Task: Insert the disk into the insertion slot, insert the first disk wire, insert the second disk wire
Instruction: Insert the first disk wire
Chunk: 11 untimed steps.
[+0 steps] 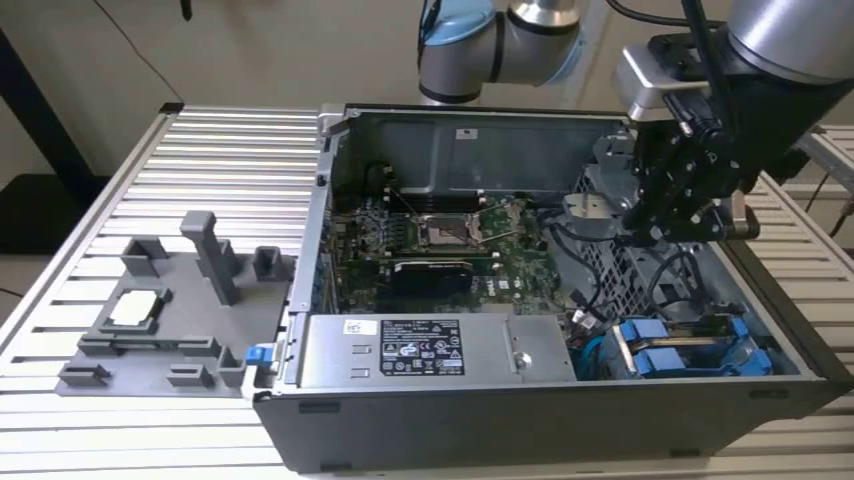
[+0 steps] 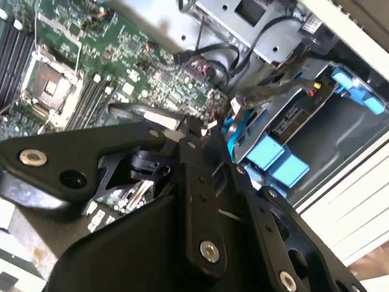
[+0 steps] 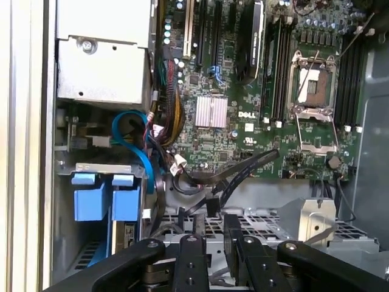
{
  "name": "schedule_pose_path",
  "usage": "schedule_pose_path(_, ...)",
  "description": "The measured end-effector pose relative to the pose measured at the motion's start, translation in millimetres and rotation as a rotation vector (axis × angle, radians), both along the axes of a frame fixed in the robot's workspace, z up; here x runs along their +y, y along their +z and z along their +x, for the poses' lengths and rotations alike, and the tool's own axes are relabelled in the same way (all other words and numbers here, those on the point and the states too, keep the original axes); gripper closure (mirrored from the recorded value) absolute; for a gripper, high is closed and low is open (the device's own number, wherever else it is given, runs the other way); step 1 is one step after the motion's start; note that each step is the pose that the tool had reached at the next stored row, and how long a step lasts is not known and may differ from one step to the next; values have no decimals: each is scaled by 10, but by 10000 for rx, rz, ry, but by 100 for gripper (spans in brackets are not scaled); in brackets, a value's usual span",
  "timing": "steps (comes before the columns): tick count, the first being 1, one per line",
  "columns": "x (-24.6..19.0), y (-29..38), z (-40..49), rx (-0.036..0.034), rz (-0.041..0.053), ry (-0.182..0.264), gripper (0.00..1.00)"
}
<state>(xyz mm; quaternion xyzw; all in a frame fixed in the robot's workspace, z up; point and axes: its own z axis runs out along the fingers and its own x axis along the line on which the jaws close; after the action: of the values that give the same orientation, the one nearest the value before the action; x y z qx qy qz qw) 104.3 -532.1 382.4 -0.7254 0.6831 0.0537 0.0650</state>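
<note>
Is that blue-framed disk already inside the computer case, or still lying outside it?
Inside. The disk, in its blue carrier, sits in a corner bay of the computer case, beside the power supply.

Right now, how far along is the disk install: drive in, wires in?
Done: the silver-grey hard drive in its bright blue plastic carrier looks seated in its bay. In hand: the gripper hovers above the perforated metal cage, near a loose flat black cable. Left: one of the two wires still to be plugged into the drive.
</note>
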Motion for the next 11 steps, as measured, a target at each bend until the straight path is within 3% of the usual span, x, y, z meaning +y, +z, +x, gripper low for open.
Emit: schedule_pose_path(11, -33, -42, -124, 3, -2, 2, 73)
